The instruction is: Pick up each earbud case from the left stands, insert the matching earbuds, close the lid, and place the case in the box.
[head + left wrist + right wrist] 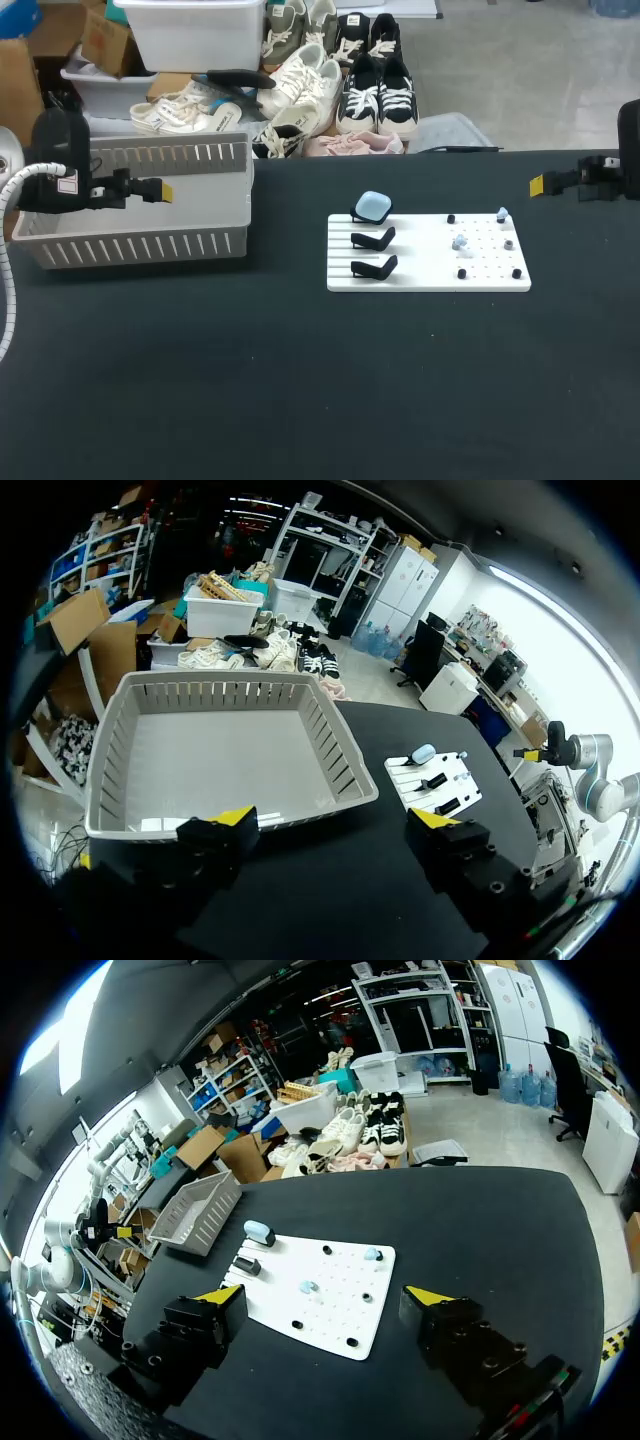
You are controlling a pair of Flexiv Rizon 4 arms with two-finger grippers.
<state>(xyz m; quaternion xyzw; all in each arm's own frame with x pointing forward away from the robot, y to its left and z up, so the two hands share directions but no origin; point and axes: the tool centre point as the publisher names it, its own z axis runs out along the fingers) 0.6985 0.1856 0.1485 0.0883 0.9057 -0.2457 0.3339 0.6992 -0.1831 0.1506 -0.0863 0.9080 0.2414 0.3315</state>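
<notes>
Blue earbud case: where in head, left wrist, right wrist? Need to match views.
Head: blue earbud case on the rearmost stand, white board's left side.
Left wrist: case on the board's stand farthest ahead of the left end effector.
Right wrist: case at the board corner nearest the grey basket.
Shared landmark: the white board.

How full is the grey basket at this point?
Empty: in the left wrist view the basket shows only its bare floor, nothing inside.
</notes>
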